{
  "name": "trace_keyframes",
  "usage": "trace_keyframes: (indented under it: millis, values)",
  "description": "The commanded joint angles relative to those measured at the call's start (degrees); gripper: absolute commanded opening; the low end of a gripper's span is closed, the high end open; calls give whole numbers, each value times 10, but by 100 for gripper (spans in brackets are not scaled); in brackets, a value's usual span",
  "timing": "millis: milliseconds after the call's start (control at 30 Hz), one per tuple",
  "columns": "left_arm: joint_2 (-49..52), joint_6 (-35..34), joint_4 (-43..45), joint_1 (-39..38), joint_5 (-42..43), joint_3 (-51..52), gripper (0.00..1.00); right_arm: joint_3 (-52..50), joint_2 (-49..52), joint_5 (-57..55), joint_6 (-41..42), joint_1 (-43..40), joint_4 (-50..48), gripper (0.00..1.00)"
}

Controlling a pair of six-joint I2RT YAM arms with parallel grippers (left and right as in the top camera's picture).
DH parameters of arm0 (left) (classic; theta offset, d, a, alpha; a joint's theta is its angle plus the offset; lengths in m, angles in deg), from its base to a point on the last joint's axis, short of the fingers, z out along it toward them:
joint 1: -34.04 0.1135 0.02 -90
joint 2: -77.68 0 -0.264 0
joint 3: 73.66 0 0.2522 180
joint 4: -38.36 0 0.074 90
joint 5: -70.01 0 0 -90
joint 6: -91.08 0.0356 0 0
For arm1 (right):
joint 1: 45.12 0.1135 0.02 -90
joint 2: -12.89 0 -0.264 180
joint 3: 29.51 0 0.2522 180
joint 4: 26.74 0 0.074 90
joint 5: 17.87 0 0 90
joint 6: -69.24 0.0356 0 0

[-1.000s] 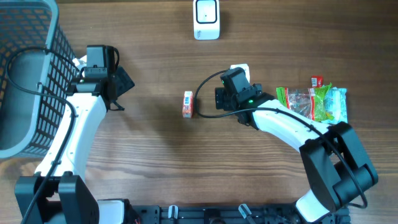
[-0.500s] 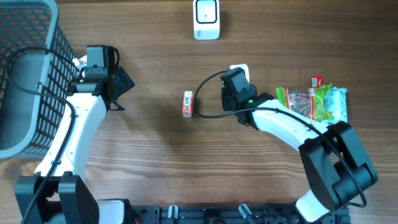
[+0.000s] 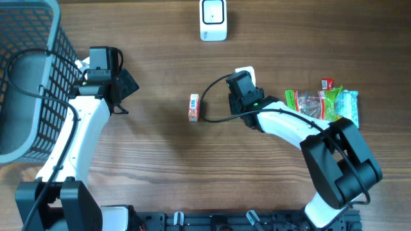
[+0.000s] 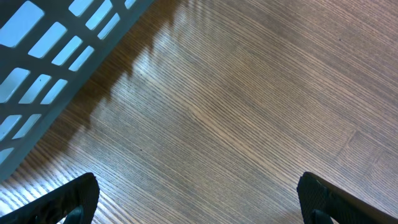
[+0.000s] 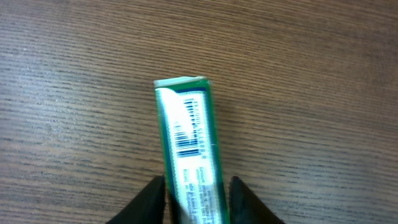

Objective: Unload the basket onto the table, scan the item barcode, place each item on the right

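Note:
A narrow green-and-white box (image 5: 186, 143) with a printed barcode facing up lies on the wooden table. My right gripper (image 5: 198, 183) is closing on its near end, one dark finger beside each long side. From overhead the box is hidden under the right gripper (image 3: 241, 82). The white scanner (image 3: 212, 19) stands at the table's far edge, well apart from the box. My left gripper (image 4: 199, 199) hangs open over bare wood, holding nothing, and overhead it (image 3: 128, 85) sits beside the basket.
A small orange-and-white packet (image 3: 194, 107) lies mid-table, left of the right gripper. Several green snack packets (image 3: 321, 104) lie at the right. A grey mesh basket (image 3: 26, 77) fills the far left corner, and its wall (image 4: 56, 56) shows in the left wrist view.
The right gripper's fingers have come closer together around the box, and the gripper has lowered slightly toward the table. The left arm has not moved.

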Motion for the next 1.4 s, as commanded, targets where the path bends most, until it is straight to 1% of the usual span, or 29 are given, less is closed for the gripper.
trace_keyframes:
  millis: [0, 67, 233, 300, 367, 533, 567, 633, 767, 967, 1200, 1300, 1367]
  values:
    - [3, 5, 2, 2, -7, 0, 100, 8, -17, -10, -36, -3, -1, 24]
    - [3, 5, 1, 2, -7, 0, 100, 8, -17, -9, -36, -3, 4, 25]
    - [3, 5, 2, 2, -7, 0, 100, 7, -16, -10, -38, -3, 14, 25]
    - [3, 5, 1, 2, -7, 0, 100, 9, -18, -10, -71, -3, 12, 25]
    - [3, 5, 2, 2, -7, 0, 100, 13, -25, -15, -91, -3, 19, 24]
    - [3, 5, 1, 2, -7, 0, 100, 14, -70, -51, -96, -3, 32, 22]
    - [3, 5, 2, 2, -7, 0, 100, 14, -75, -53, -104, -3, 34, 20]
    - [3, 5, 2, 2, -7, 0, 100, 14, -76, -56, -123, -1, 46, 18]
    - [3, 5, 2, 2, -7, 0, 100, 12, -72, -96, -121, -1, 79, 15]
    - [3, 5, 2, 2, -7, 0, 100, -1, -37, -186, -101, 24, 72, 17]
    - [3, 5, 2, 2, -7, 0, 100, -1, 27, -327, -94, 91, 39, 18]
    - [3, 5, 1, 2, -7, 0, 100, -1, 57, -333, -93, 106, 36, 18]
    - [3, 5, 2, 2, -7, 0, 100, -1, 68, -328, -94, 109, 33, 23]
